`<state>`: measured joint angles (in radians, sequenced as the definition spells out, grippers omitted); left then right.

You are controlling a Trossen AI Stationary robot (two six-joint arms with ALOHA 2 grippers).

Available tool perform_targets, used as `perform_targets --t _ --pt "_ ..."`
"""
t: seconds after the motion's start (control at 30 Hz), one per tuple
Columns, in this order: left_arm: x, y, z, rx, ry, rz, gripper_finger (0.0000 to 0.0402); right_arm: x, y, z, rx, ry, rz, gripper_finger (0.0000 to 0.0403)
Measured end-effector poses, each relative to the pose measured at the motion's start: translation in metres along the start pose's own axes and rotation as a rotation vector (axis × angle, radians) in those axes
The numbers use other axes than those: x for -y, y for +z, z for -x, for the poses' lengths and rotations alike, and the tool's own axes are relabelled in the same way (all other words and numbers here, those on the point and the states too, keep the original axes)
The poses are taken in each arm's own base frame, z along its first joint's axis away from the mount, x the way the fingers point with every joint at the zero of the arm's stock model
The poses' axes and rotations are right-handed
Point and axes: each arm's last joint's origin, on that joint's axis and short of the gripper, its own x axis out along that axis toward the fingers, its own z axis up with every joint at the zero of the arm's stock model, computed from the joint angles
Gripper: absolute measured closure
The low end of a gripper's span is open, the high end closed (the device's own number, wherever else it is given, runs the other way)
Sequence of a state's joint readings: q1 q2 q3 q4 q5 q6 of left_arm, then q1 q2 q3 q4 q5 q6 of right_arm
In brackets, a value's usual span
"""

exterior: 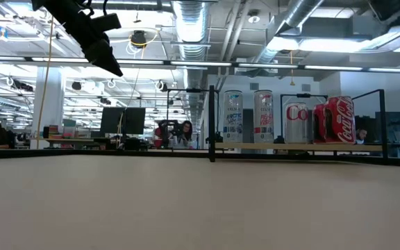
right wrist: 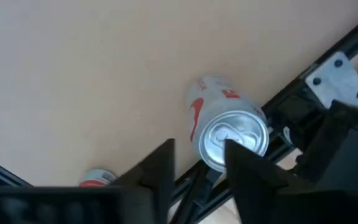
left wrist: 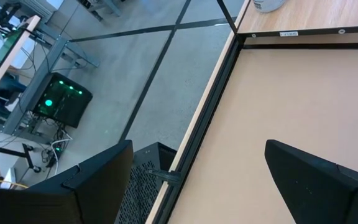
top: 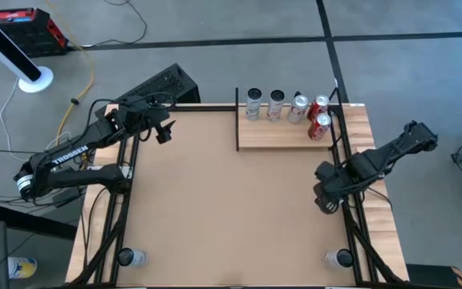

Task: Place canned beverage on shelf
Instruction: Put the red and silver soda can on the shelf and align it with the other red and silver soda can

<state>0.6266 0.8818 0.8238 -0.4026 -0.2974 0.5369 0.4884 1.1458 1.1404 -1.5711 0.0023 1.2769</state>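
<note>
Count, high view:
- 1 pale wood-plank shelf with thin black uprights [top: 279,135] at the table's far edge.
- 5 upright drink cans on it: 3 silver/white cans [top: 253,103] and 2 red cola cans [top: 320,124].
- 2 more silver cans standing at the table's near corners, one on the left [top: 131,257] and one on the right [top: 339,258].
- 2 dark robot arms, one per side.

Low view: 5 cans on the shelf; exact split of red versus silver is harder to read there. A few people at desks behind; number unclear.
</note>
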Motion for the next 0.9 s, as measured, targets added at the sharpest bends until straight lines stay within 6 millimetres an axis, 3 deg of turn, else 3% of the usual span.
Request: perform_targets --t 0.2,0.37,0.53,0.7,0.9 --pt "0.000 0.000 0.000 0.000 0.000 0.000 0.0051 -0.001 0.014 -0.001 0.028 0.027 0.132 0.0123" --pt "0.000 0.000 0.000 0.000 0.000 0.000 0.0051 0.009 0.029 0.000 -0.103 0.078 0.168 0.0073" --pt "0.000 0.000 0.000 0.001 0.000 -0.001 0.0051 0.018 0.040 -0.001 -0.174 0.126 0.113 0.0063" --pt "0.000 0.000 0.000 0.000 0.000 -0.001 0.0051 0.014 0.044 -0.007 -0.212 0.114 0.082 0.0071" --pt "0.000 0.000 0.000 -0.003 -0.007 -0.003 0.0051 0.013 0.024 -0.025 -0.394 0.103 -0.014 0.0078"
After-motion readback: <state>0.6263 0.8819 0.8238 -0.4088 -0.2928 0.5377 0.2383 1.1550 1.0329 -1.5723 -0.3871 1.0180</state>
